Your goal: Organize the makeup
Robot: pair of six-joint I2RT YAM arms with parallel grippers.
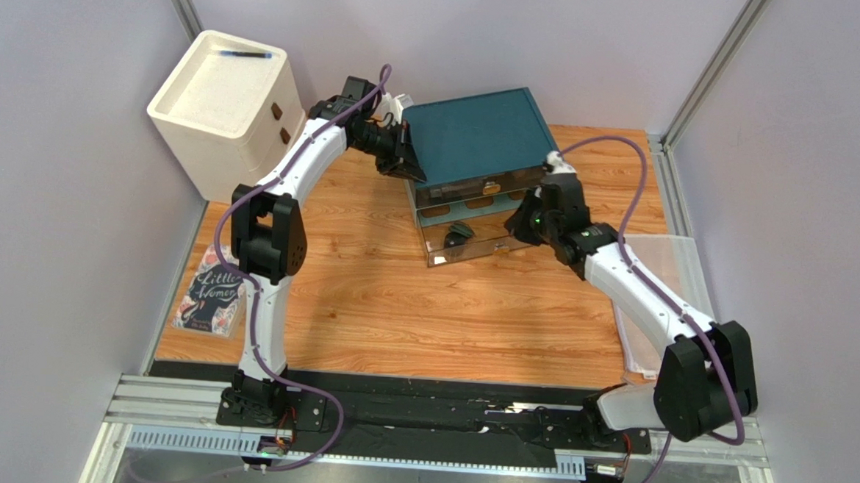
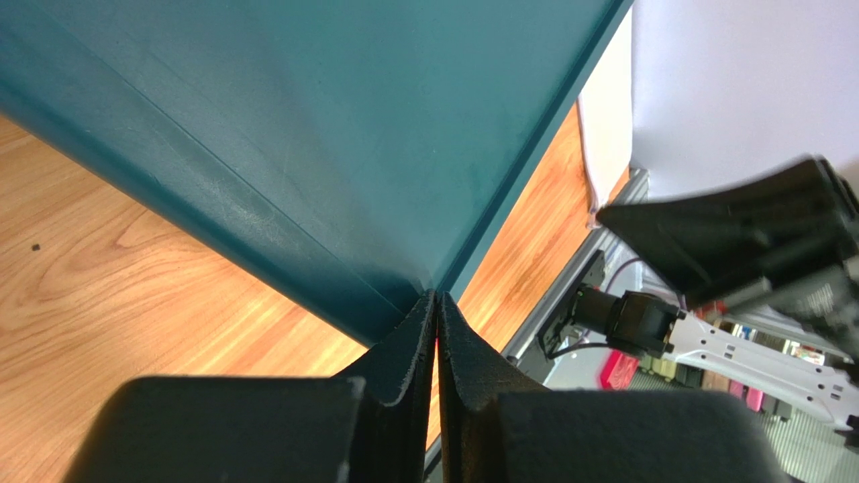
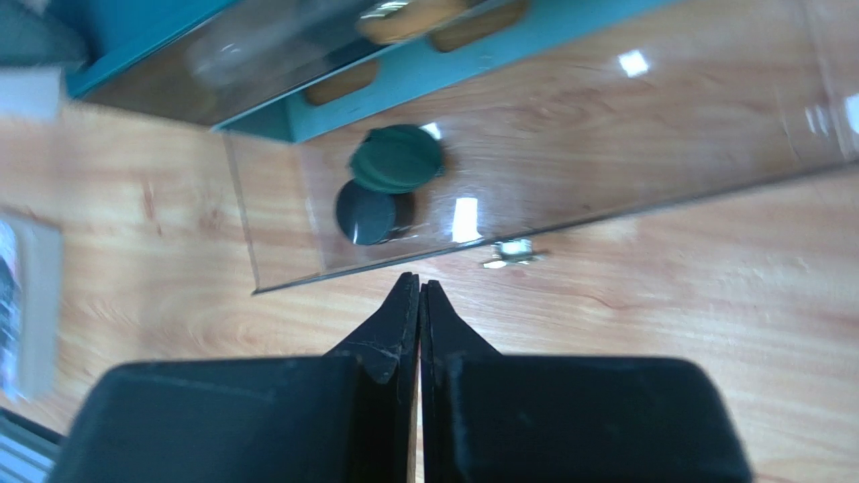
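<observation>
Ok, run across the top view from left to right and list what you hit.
Cream cabinet → left gripper → teal drawer unit → clear plastic. Left out for overlap: book (under the cabinet's span), right gripper (within the drawer unit's span).

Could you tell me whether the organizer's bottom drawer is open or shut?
Open: the clear drawer juts out from the teal organizer, green compact and black jar inside.

White links (image 1: 308, 158); black joint housings (image 1: 274, 241); purple cables (image 1: 220, 236)
</observation>
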